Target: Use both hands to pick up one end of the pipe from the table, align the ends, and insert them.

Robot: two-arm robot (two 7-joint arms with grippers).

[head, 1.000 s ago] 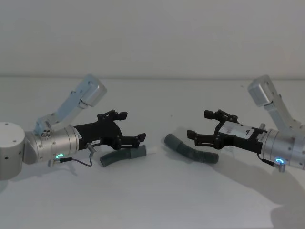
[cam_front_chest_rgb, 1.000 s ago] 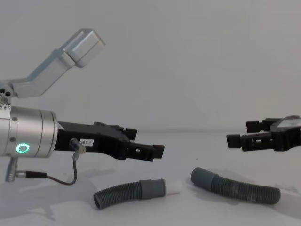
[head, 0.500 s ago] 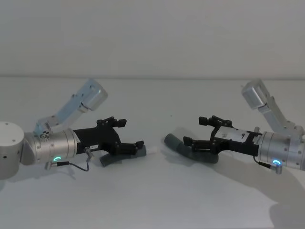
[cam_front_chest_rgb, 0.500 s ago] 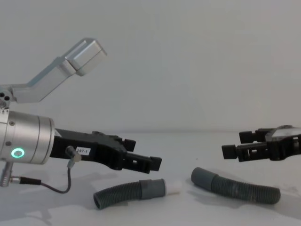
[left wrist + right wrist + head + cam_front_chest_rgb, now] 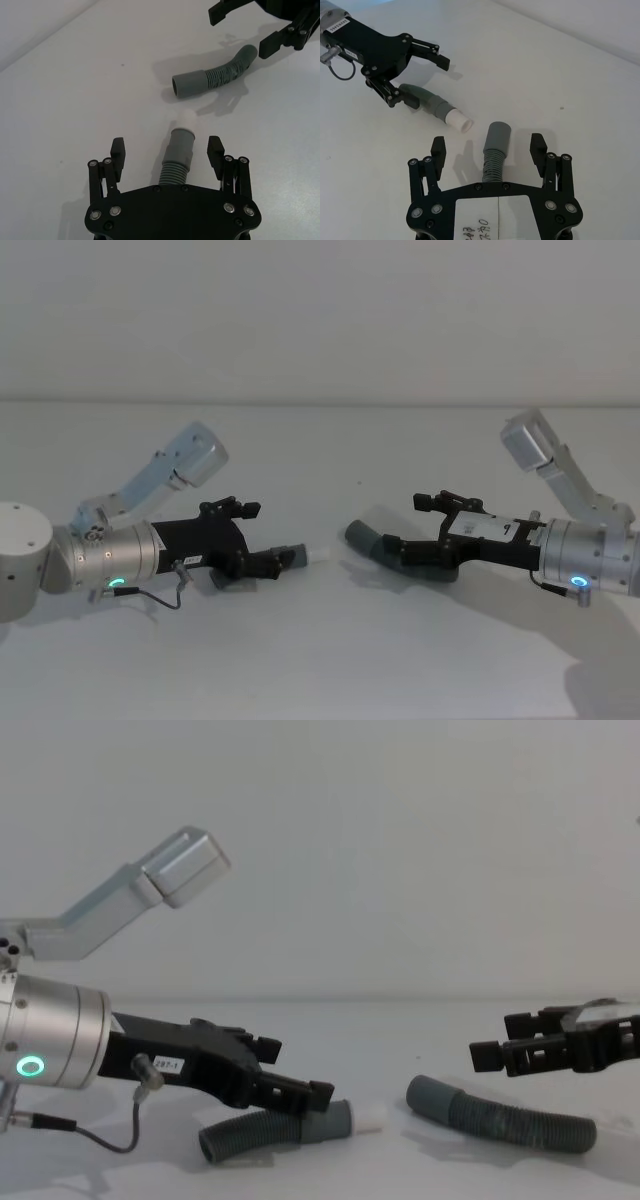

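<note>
White tabletop [image 5: 320,660] carries plug pipe [image 5: 245,1132] and socket pipe [image 5: 510,1122], cuffs [image 5: 330,1122] facing; your open left end effector [image 5: 166,147] straddles one, your open right end effector [image 5: 487,143] hangs over the other, ready to grip.

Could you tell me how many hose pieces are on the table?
2. The white-tipped hose lies on the left, framed by the open left hand; the plain hose lies on the right, beneath the open right hand.
</note>
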